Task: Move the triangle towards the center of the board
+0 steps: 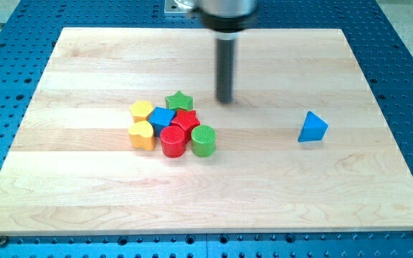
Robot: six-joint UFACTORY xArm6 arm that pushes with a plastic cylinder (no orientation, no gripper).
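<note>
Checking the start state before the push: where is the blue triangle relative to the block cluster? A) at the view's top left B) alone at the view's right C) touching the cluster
B: the blue triangle sits alone on the board, well to the view's right of the cluster and of my tip.

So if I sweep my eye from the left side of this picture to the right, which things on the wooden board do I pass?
Yellow heart block → blue block → red cylinder → green cylinder → my tip → blue triangle. The others in the cluster overlap too much to order.
</note>
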